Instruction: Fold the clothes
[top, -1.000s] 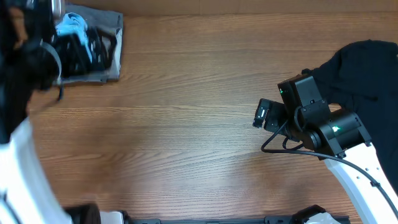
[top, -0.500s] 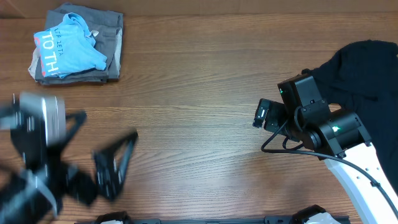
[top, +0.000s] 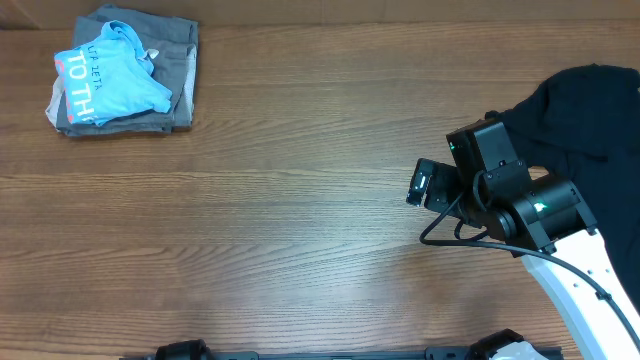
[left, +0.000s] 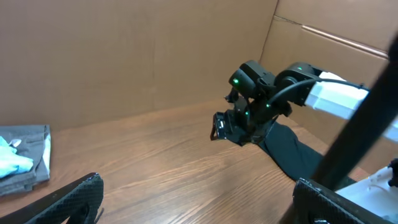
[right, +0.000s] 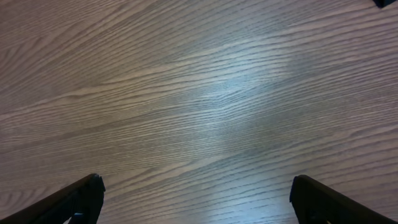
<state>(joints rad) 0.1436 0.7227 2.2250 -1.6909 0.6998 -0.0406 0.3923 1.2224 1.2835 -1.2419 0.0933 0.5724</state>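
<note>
A crumpled light blue T-shirt (top: 108, 82) with white lettering lies on a folded grey garment (top: 178, 70) at the table's far left corner. Both also show at the left edge of the left wrist view: the grey garment (left: 28, 155) and a bit of the blue shirt (left: 9, 163). A black T-shirt (top: 590, 115) lies unfolded at the right, partly under my right arm (top: 495, 190); it also shows in the left wrist view (left: 289, 152). My right gripper (right: 199, 199) is open and empty over bare wood. My left gripper (left: 199, 199) is open and empty, high over the table, out of the overhead view.
The wooden table (top: 300, 200) is backed by brown cardboard walls (left: 124, 56). My right arm (left: 255, 106) stands at the table's right side, left of the black shirt.
My left arm has left the cloth pile at the far left, swept down the left side and gone out of the overhead view. The blue shirt stays on the grey garment. The right arm has not moved.
</note>
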